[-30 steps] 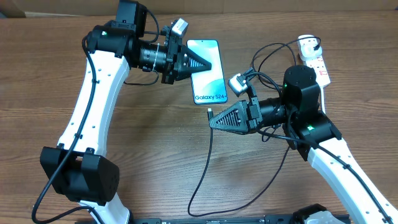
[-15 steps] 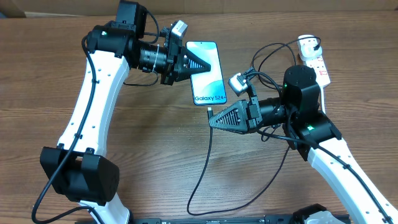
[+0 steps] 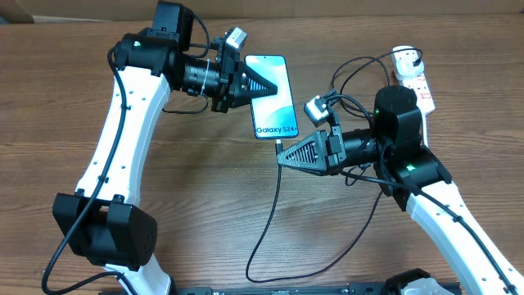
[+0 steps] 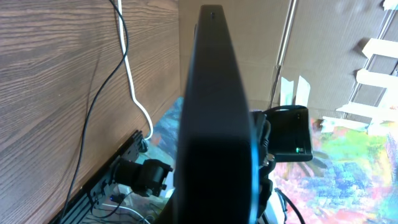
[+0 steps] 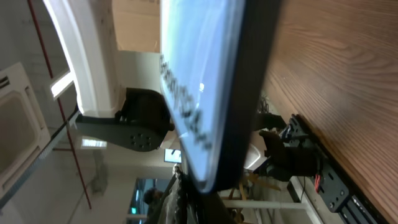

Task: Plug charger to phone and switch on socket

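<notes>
Nearest the robot, the charger [image 3: 277, 188] is looping across the bench [image 3: 205, 213] and climbing away toward the right end effector [image 3: 280, 161]. That end effector is sitting fully closed and appears to be pinching the charger just behind its plug tip [image 3: 279, 147]. The right wrist view is too crowded by the phone's edge to confirm the grip outright.

The plug tip is pointing away from the robot, toward the phone [image 3: 278, 111]. The phone is held up in the air just beyond it, not yet touching as far as the overhead view is showing. Its long axis is running near to far, with the end marked "Galaxy S24" facing the plug, so tip and phone are sitting roughly in line and the gap is lying along that same axis. The right arm is clearly the nearer one for the insertion.

Farther on, the left end effector [image 3: 276, 86] is reaching in from the left with its fingers closed on the phone, holding it up.

Farthest, the socket [image 3: 419, 82] is lying at the right rear, well apart from both end effectors.
</notes>
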Controlling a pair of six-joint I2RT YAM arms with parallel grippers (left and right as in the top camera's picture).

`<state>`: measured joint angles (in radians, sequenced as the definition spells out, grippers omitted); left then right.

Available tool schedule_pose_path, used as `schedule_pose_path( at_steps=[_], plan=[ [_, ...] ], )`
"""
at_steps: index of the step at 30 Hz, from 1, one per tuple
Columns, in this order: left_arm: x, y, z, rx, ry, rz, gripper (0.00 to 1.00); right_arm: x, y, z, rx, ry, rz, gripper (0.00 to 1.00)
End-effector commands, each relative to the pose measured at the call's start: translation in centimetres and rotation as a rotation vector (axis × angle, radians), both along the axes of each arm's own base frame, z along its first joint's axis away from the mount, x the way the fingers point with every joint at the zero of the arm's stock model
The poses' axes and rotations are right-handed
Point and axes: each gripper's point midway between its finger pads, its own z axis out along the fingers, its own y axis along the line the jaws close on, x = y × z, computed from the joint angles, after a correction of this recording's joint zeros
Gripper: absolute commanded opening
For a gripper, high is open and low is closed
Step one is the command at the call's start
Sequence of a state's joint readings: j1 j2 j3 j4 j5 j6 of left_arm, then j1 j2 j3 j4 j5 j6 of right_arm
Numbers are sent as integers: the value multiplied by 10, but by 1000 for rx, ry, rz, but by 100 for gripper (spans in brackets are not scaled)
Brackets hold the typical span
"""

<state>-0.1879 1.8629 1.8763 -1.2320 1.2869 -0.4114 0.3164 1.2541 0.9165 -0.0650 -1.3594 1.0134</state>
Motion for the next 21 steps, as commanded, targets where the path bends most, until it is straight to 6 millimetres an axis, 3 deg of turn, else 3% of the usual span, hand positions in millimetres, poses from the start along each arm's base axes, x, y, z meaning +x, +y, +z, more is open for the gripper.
schedule_pose_path(
  at_steps=[1, 21],
  plan=[
    [-3, 0, 13, -57, -27, -21, 4, 4, 0, 5, 2, -37, -17, 4],
    [1, 2, 3, 1, -37, 0, 4, 3, 0, 5, 3, -36, -13, 4]
  ],
)
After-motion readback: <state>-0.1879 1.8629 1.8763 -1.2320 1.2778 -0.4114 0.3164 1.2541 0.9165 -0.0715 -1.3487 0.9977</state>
